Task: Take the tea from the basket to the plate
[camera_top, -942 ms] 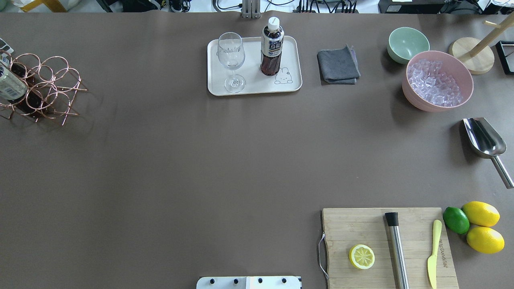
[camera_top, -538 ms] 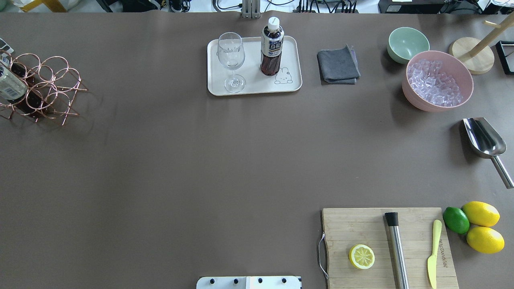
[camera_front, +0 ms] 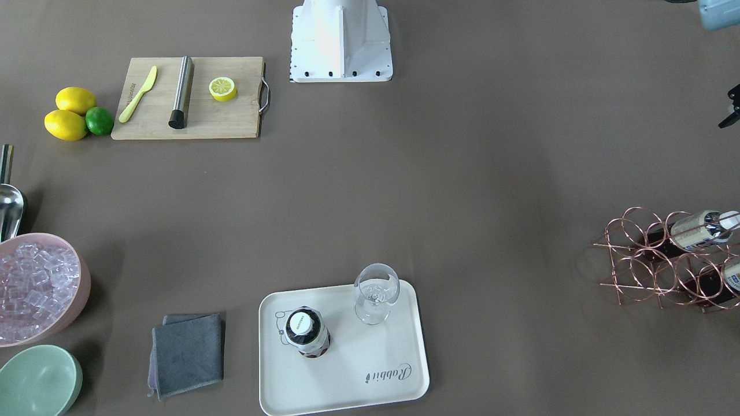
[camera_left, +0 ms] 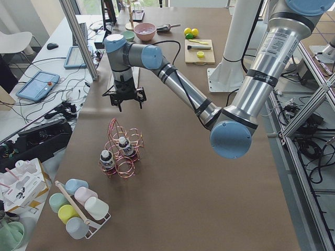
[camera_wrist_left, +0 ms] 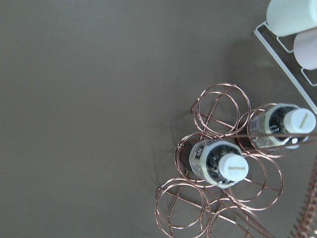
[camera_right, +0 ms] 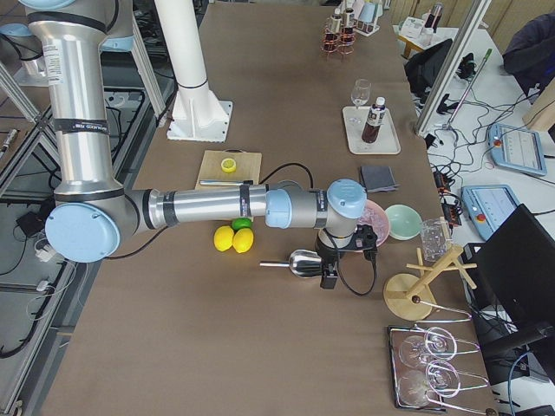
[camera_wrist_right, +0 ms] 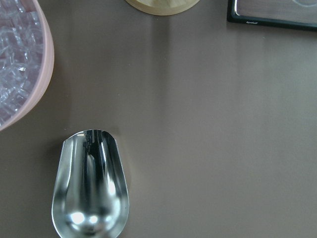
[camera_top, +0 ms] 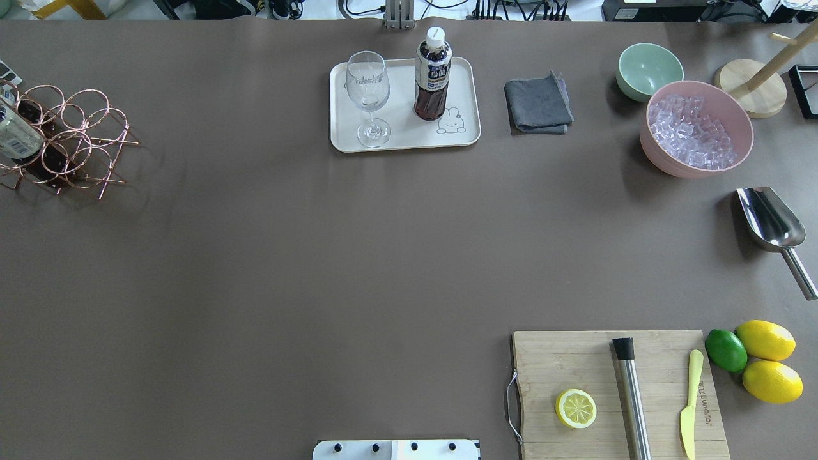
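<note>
Now | capped tea (camera_top: 432,83) upright on cream plate (camera_top: 406,137) | wire basket (camera_top: 83,128) | left end effector (camera_left: 129,103), right end effector (camera_right: 342,260): state unclear

Table (camera_top: 307,255) centre bare and open from basket (camera_top: 70,137) at 10 o'clock to plate (camera_top: 401,131) at 12, wine glass (camera_top: 369,96) and tea (camera_top: 432,76) upright on plate, two capped bottles (camera_wrist_left: 218,161) filling basket cells, cloth (camera_top: 538,103) just beside plate at its 3 o'clock
</note>
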You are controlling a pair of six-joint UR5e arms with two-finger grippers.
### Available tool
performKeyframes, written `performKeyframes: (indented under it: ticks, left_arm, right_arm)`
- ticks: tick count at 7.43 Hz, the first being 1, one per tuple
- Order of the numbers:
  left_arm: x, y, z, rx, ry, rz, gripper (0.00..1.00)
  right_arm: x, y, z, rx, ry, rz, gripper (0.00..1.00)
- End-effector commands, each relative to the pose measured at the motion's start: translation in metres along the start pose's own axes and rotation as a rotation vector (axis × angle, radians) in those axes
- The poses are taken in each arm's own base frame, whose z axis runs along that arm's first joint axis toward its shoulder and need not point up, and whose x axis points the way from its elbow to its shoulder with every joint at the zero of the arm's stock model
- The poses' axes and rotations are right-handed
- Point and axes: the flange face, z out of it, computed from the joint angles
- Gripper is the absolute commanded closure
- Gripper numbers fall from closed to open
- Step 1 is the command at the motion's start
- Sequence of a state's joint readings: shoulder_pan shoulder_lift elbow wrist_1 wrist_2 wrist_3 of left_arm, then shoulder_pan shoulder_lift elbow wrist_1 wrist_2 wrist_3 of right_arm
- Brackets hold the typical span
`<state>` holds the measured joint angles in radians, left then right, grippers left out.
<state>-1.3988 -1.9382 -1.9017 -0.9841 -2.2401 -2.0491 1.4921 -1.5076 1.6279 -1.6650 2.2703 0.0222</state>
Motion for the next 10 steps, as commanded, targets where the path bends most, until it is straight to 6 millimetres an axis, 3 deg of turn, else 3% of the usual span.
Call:
performKeyframes:
  ticks: [1,3,5,7,10]
  left_arm:
    - [-0.010,-0.074,-0.002,-0.019,-0.004,-0.112,0.02]
    - [-0.017,-0.146,0.001,-0.025,-0.005,-0.239,0.02]
    - [-0.031,-0.184,0.019,-0.031,0.014,-0.244,0.02]
    - [-0.046,-0.203,0.039,-0.024,-0.016,0.033,0.02]
    - [-0.069,-0.208,0.041,-0.068,-0.013,0.457,0.02]
  right_arm:
    - [-0.005,0.000,0.001,0.000,0.003,-0.011,0.00]
    - [-0.012,-0.003,0.005,-0.007,0.007,-0.026,0.00]
    - [-0.016,-0.005,0.009,-0.014,0.019,-0.031,0.00]
    - [-0.020,-0.005,0.016,-0.027,0.025,-0.040,0.00]
    - [-0.024,-0.006,0.020,-0.033,0.057,-0.055,0.00]
